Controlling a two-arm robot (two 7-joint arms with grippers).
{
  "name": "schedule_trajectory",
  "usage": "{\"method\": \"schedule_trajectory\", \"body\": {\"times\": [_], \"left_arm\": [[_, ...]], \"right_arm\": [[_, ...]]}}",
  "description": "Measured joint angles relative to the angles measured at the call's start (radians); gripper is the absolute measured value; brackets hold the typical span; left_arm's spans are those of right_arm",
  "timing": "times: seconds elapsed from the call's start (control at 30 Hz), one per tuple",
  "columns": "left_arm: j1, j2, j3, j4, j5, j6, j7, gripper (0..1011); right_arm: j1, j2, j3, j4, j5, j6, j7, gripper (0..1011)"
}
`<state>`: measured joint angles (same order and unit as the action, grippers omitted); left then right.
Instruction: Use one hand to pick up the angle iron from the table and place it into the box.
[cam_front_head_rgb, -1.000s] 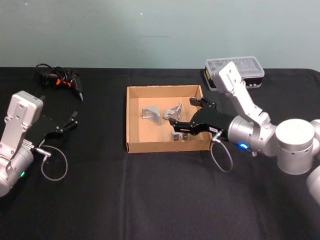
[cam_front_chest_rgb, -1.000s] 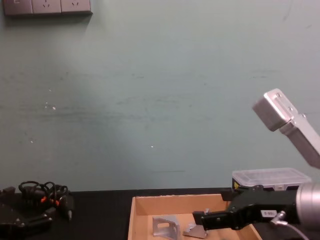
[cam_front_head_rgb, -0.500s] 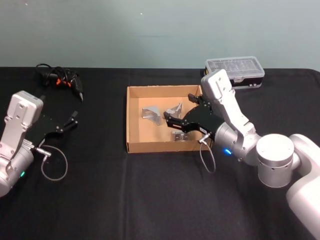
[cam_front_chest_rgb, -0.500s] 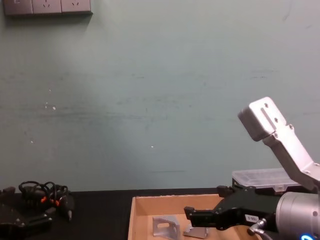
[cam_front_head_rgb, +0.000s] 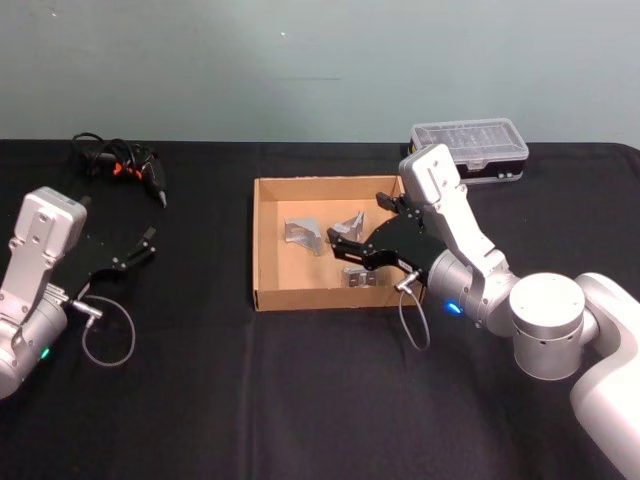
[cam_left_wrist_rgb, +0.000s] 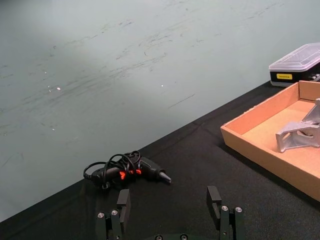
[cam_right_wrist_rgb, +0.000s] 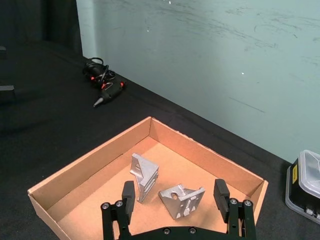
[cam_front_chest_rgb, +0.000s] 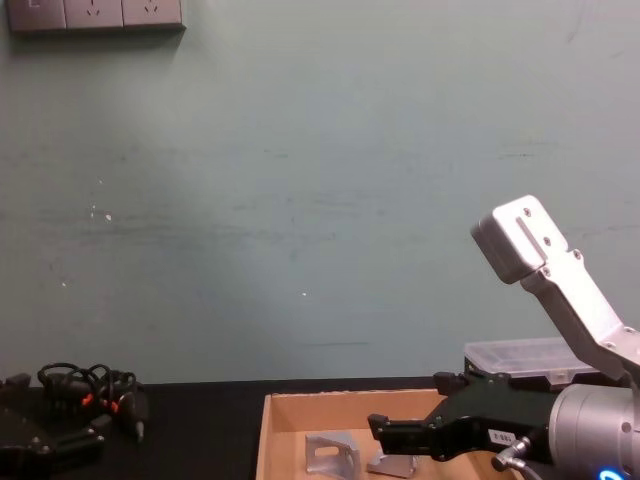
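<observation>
Angle irons sit inside the box (cam_front_head_rgb: 266, 240): from my head camera I count three silver brackets on its cardboard floor. One angle iron (cam_front_head_rgb: 303, 235) stands toward the left of the floor, a second bracket (cam_front_head_rgb: 349, 224) lies just right of it near the back wall, and a third bracket (cam_front_head_rgb: 359, 277) rests close to the front wall, under my right hand's fingers.

My right hand (cam_front_head_rgb: 347, 248) reaches in over the box's right wall and hovers above the floor. Its fingers (cam_right_wrist_rgb: 129, 194) are spread wide and empty; in the right wrist view the second bracket lies between them but lower down, untouched. The chest view shows the same hand (cam_front_chest_rgb: 383, 428) level with the box rim, fingers pointing left.

My left hand (cam_front_head_rgb: 143, 243) is parked over the table (cam_front_head_rgb: 200, 400) well left of the box, its fingers apart with nothing between them.

A black tool with a coiled cable (cam_front_head_rgb: 125, 165) lies at the table's far left, and a clear-lidded plastic case (cam_front_head_rgb: 470, 145) sits behind the box's right corner.
</observation>
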<state>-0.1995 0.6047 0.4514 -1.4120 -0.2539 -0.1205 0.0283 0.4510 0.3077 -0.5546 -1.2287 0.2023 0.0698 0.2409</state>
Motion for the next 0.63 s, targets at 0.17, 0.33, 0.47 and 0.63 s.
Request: {"method": "schedule_trajectory", "body": {"times": [0.17,0.33,0.47,0.63], "left_arm": [[0.000,0.000,0.000,0.000,0.000,0.000,0.000,1000],[0.000,0.000,0.000,0.000,0.000,0.000,0.000,1000],[0.000,0.000,0.000,0.000,0.000,0.000,0.000,1000],[0.000,0.000,0.000,0.000,0.000,0.000,0.000,1000]], "right_arm": [[0.000,0.001,-0.001,0.000,0.001,-0.001,0.002,1003],[0.001,0.001,-0.001,0.001,0.002,-0.001,0.003,1003],[0.001,0.002,-0.002,0.001,0.003,-0.002,0.004,1003],[0.001,0.002,-0.002,0.001,0.003,-0.002,0.004,1003]]}}
